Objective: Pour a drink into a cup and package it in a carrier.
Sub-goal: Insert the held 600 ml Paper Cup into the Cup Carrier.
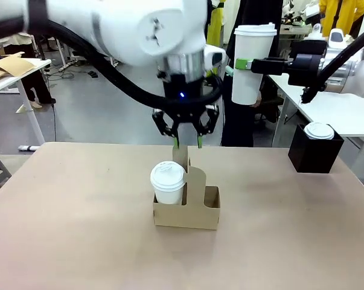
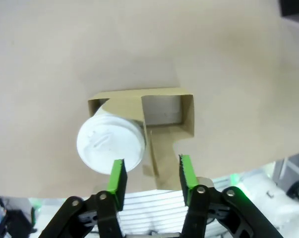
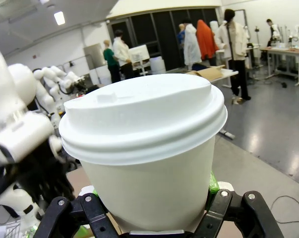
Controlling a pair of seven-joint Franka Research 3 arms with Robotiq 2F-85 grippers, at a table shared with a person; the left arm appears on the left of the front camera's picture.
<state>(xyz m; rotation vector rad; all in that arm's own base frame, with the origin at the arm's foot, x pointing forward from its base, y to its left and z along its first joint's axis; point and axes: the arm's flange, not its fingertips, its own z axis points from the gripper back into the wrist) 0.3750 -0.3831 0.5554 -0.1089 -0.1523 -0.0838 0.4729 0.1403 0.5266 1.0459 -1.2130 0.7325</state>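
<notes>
Hanging directly above the carrier [image 1: 197, 216], the left gripper [image 1: 188, 144] is spread, pads [image 2: 118, 176] either side of the handle panel [image 1: 194, 181]. The cup [image 1: 253, 42] is clamped upright in the right gripper [image 1: 245, 64], well above and right of the carrier, whose right slot [image 1: 210, 198] is unfilled.

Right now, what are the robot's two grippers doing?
Left gripper: open, over the carrier.
Right gripper: shut on the cup.

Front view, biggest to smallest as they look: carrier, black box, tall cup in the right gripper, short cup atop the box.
1. Carrier and tall cup in the right gripper: look alike, unsure.
2. Black box.
3. Short cup.
</notes>
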